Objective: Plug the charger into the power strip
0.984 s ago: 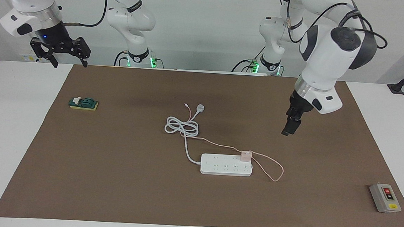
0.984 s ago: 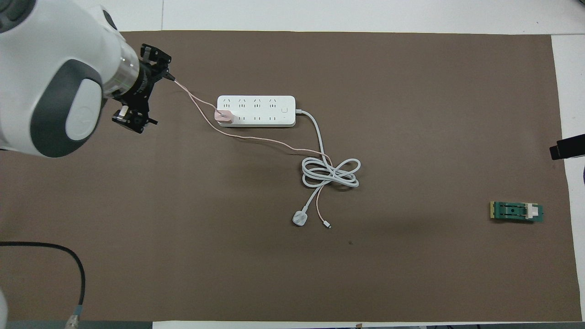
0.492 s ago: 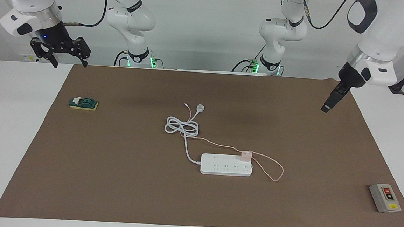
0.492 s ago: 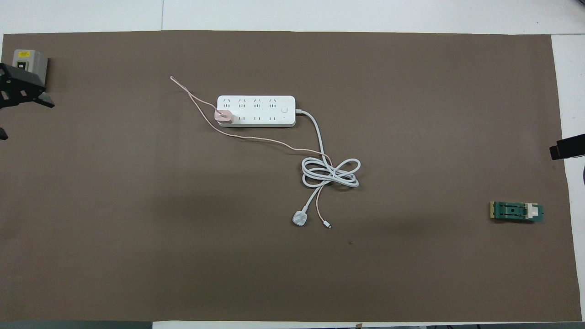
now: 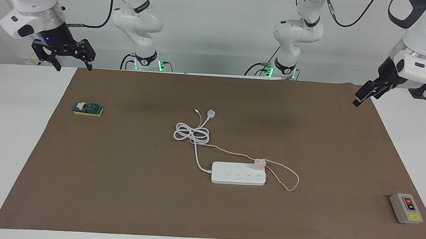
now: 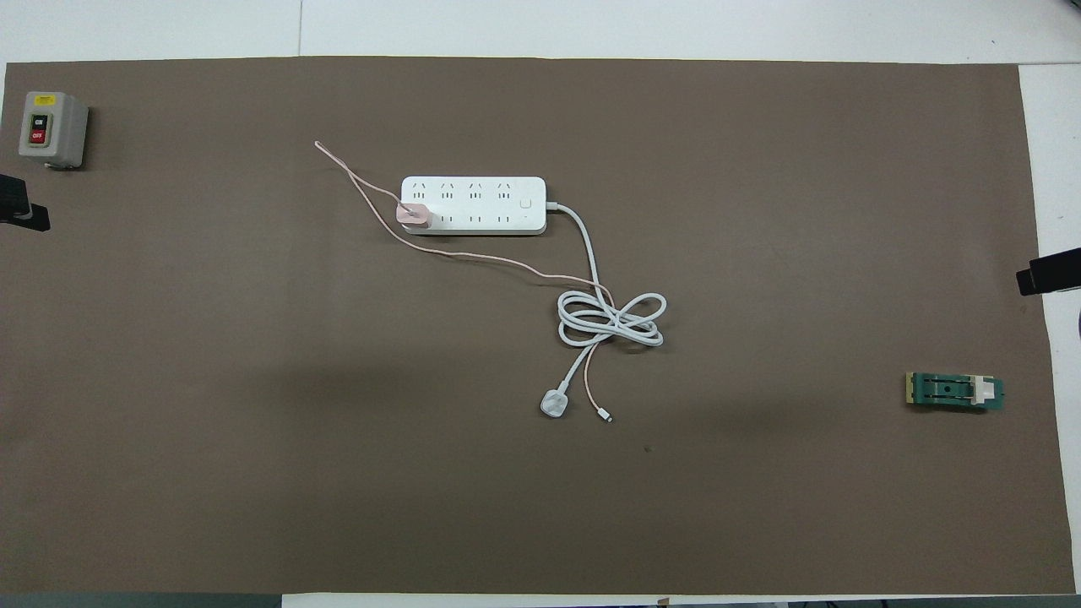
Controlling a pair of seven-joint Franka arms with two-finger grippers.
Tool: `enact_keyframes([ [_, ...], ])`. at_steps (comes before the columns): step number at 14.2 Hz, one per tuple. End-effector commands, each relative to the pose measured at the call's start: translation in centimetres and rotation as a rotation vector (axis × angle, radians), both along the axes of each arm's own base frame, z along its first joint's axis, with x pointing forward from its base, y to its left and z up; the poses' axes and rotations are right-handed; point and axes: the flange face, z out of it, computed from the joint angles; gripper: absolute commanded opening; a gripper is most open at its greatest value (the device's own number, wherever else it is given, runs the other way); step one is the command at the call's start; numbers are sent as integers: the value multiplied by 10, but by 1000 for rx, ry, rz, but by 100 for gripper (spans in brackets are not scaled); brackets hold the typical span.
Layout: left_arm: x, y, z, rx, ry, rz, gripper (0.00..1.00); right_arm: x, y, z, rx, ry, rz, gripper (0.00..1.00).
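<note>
The pale-pink charger [image 5: 259, 163] [image 6: 414, 216] stands upright in a socket of the white power strip [image 5: 237, 174] [image 6: 473, 205], at the strip's end toward the left arm. Its thin pink cable [image 5: 287, 177] loops on the mat beside the strip and runs to the white cord's coil. My left gripper [image 5: 359, 99] [image 6: 21, 211] hangs open and empty over the mat's corner at the left arm's end. Waiting at the right arm's end, my right gripper [image 5: 73, 64] [image 6: 1047, 274] is raised, open and empty.
A grey switch box [image 5: 406, 208] [image 6: 51, 128] sits at the mat's corner farthest from the robots, at the left arm's end. A green block [image 5: 88, 109] [image 6: 954, 392] lies toward the right arm's end. The strip's white cord [image 5: 192, 133] coils nearer the robots, ending in a white plug [image 5: 210, 114].
My left arm has pulled up and away from beside the power strip, out to the mat's corner at its own end. The charger, the strip and the right arm have stayed put.
</note>
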Motion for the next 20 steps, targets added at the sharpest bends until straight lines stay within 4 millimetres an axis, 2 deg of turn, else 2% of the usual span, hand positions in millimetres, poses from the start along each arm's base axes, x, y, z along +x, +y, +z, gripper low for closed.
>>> enact_keyframes([
  [1, -7, -7, -3, -2, -8, -32, 100, -7, 0, 1, -10, 12, -1, 100],
  [4, -26, -17, 3, -4, 52, -61, 100, -7, 0, 1, -10, 12, -1, 100],
  [7, -30, -41, -2, -4, 79, -106, 100, -8, -3, 1, -9, 12, -1, 100],
  [9, -37, -54, -13, 51, 99, -140, 100, -7, -4, 1, -9, 12, -1, 100],
  [14, -32, -80, -14, 64, 55, -174, 100, -7, -1, 1, -9, 12, -1, 100],
  [20, -29, -87, -12, 56, 17, -114, 100, -7, 3, 1, -10, 12, 5, 100],
])
